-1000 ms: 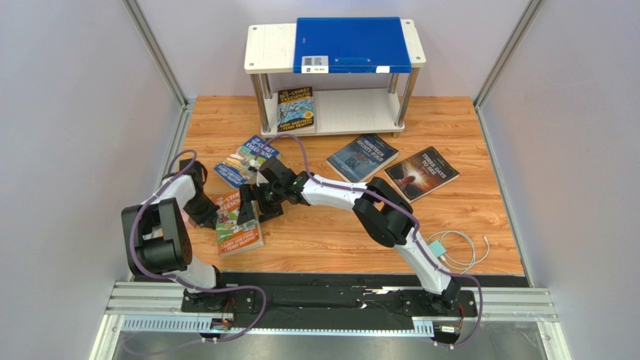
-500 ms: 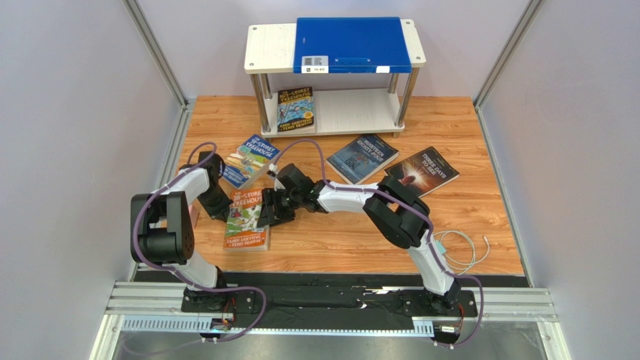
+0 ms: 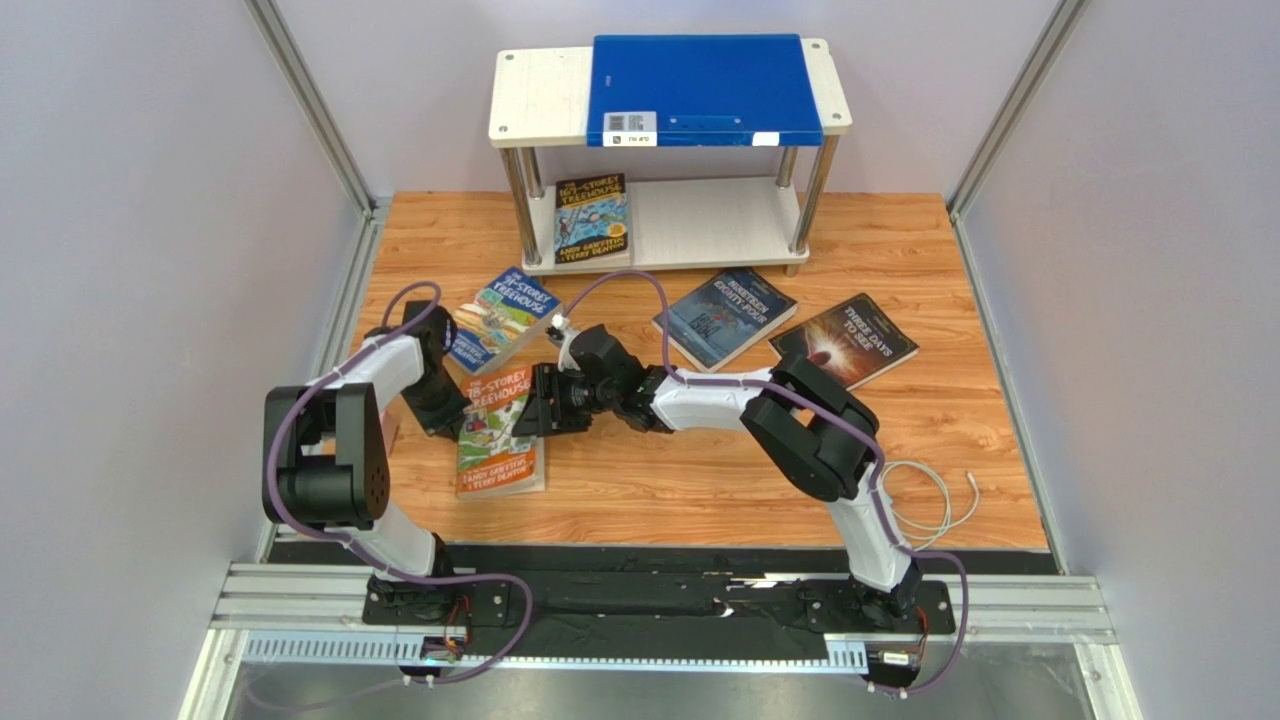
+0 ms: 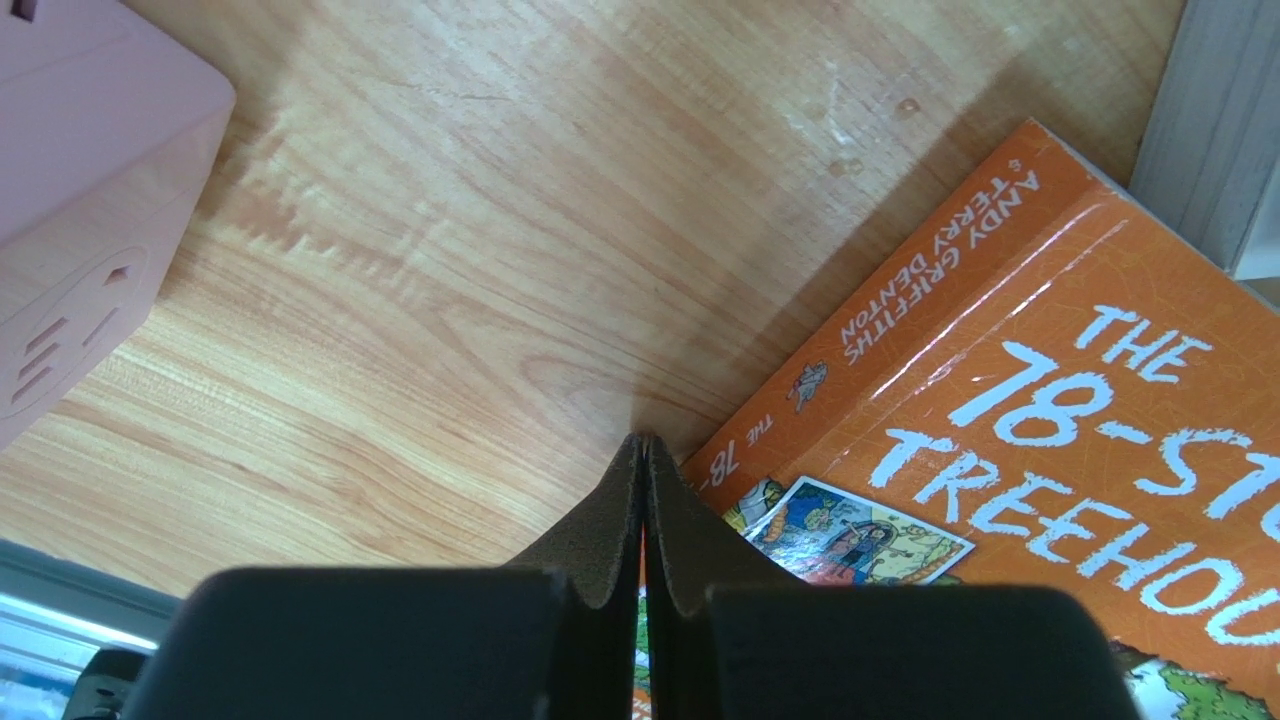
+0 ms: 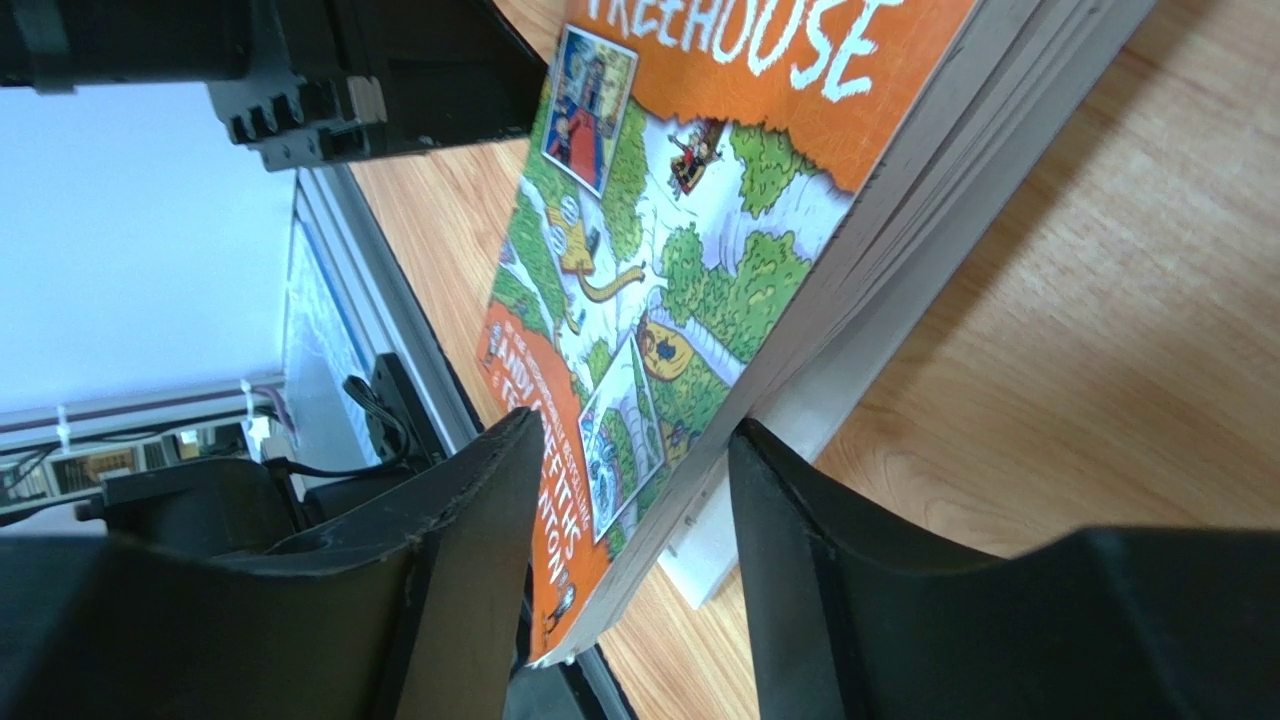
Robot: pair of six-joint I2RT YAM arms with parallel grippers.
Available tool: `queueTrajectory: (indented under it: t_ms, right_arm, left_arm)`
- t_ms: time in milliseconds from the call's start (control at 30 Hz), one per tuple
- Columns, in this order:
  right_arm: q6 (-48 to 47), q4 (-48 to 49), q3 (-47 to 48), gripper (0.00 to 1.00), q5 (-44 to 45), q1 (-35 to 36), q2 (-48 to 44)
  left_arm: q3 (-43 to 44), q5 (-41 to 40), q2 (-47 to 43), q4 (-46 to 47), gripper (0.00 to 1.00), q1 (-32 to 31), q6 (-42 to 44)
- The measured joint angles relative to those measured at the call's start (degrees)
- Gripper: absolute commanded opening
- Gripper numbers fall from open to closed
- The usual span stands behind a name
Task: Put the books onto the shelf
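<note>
Orange Treehouse book (image 3: 501, 438) lies nearest on the bench (image 3: 676, 465). It has slid rightward from its earlier spot and is raised along one edge. The right pincer (image 5: 631, 450), wide a second ago, is closing around that edge, while the left pincer (image 4: 643, 450) (fully closed, holding nothing) touches the spine. The pickup isn't secured yet. Beyond, blue Treehouse book (image 3: 501, 318), navy book (image 3: 724, 315) and black-brown book (image 3: 845, 345) lie flat. Farthest, the shelf (image 3: 541, 93) carries the dark Treehouse book (image 3: 591, 221) on its lower tier.
</note>
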Motion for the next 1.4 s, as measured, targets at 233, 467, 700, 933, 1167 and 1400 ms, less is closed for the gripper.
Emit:
queueTrajectory:
  t_ms: [233,467,700,933,1167,1400]
  right_arm:
    - [2.3,4.9,-0.1,0.26,-0.8,-0.4,0.3]
    - [2.6,3.7,1.0,0.0,-1.7,-1.1,0.8]
    - [0.8,1.1,0.5,0.0,-1.2,-2.1,-0.2]
    - [-2.4,0.9,-6.8,0.0,-4.4,-4.3,-9.0]
    - [-3.2,2.4,-10.2,0.0,-9.1,-10.1,-21.6]
    - [-3.2,3.7,-10.8,0.0,-10.4,-12.9,-29.0]
  left_arm:
    - [1.3,-0.3,1.3,-0.3,0.0,-1.7,2.1]
    - [1.9,-0.5,1.8,-0.3,0.18,-2.3,4.0]
    - [1.2,-0.2,-9.7,-1.5,1.0,-3.0,6.0]
    - [1.1,11.0,-30.5,3.9,1.0,-5.4,8.5]
    - [-2.6,23.9,-36.6,11.9,1.0,-5.2,9.3]
    - [-9.2,34.8,-41.2,24.3,1.0,-5.1,5.4]
